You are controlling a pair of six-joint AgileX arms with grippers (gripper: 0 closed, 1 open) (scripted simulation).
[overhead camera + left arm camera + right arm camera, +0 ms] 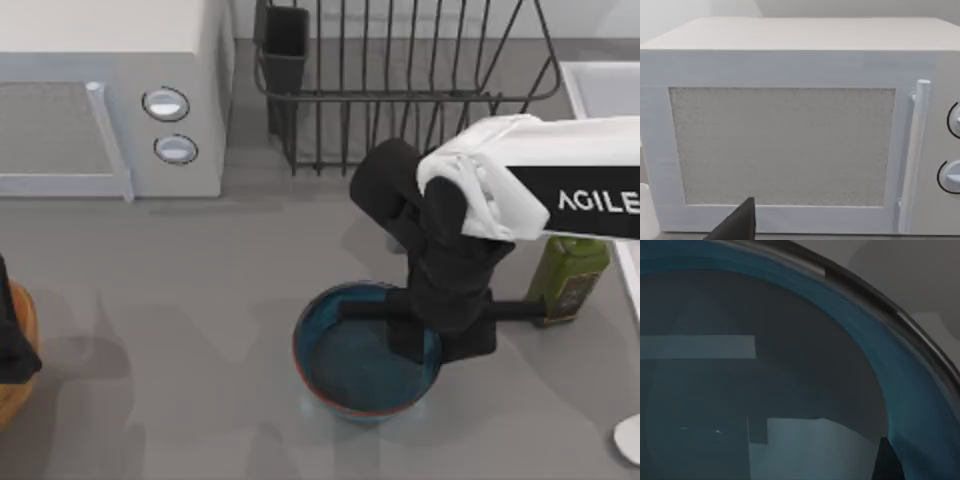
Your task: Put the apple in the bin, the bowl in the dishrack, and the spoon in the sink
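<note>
Grey table (180,300) under teal bowl (345,375)

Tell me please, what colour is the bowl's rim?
Reddish-brown, around the teal bowl; the top view shows it best.

Open desk (180,330) lies lower left of the frame; the microwave (110,100) and dishrack (400,80) wall the top, with the oil bottle (570,275) crowding the right.
</note>
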